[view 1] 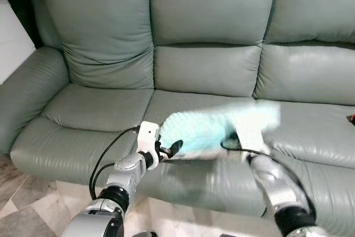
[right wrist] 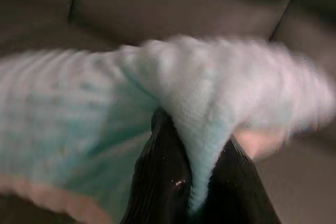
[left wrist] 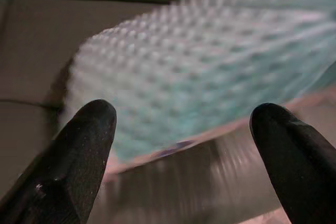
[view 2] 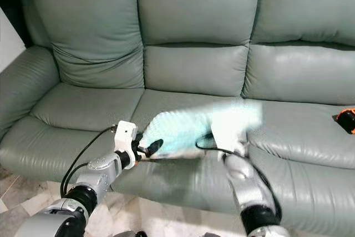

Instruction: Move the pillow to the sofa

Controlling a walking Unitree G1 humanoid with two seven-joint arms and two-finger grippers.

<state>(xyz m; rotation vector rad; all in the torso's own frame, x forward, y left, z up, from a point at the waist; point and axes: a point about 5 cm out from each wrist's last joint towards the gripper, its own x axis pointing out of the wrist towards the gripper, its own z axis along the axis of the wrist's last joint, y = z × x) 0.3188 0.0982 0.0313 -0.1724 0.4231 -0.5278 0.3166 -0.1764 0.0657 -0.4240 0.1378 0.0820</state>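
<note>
Left eye view: a pale mint, knobbly pillow (view 1: 208, 129), blurred by motion, is seen just above the middle seat cushion of the grey-green sofa (view 1: 100, 109), close to its near edge. The right claw (right wrist: 197, 182) is clenched on a fold at the pillow's right end, as shown in the right wrist view, where fabric is pinched between the 2 black fingers (right wrist: 163, 177). The left claw (left wrist: 181, 129) is released, its fingers spread wide just short of the pillow's left end, with nothing held between them.

The pillow's long axis is judged to run left to right, roughly parallel to the sofa's front edge, with the right end lifted slightly higher. Whether its underside touches the cushion cannot be told through the blur.

Because the grip is taken on 1 small fold only, the fabric could slip out mid-swing. A release this near the front edge could let the pillow slide off to the floor. The open left claw could also snag the near end if it is brought closer.
</note>
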